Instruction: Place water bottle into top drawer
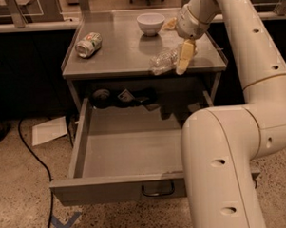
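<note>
Tool [184, 58] by water bottle [161, 63] (bowl [151, 23] behind, can [88, 44] apart).

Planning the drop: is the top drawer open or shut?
Open: the top drawer is pulled out, its bare floor showing. The gripper is over the cabinet top, beside the water bottle lying there.

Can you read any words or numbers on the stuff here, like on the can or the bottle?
No words or numbers here can be read.
On the soda can: some print, too small to read.
On the water bottle: can't tell if there's a label; nothing to read.
On the floor: a blue tape cross, like an "X".
On the gripper, beside the water bottle on the tabletop: no writing.
</note>
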You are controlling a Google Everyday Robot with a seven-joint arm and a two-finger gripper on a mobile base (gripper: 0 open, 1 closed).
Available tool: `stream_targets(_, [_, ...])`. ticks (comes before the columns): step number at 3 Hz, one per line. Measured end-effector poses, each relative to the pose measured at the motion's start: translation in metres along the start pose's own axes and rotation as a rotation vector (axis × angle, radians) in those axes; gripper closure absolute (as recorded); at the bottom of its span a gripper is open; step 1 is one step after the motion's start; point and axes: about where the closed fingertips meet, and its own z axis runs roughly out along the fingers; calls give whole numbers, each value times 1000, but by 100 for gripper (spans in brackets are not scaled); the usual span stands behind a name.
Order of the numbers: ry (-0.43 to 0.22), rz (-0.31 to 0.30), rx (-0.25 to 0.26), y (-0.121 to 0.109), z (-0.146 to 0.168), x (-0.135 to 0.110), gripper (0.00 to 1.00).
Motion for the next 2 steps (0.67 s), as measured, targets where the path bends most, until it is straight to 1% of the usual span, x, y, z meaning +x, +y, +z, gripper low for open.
stream_targets(2, [-15, 5, -23, 4, 13, 5, 0])
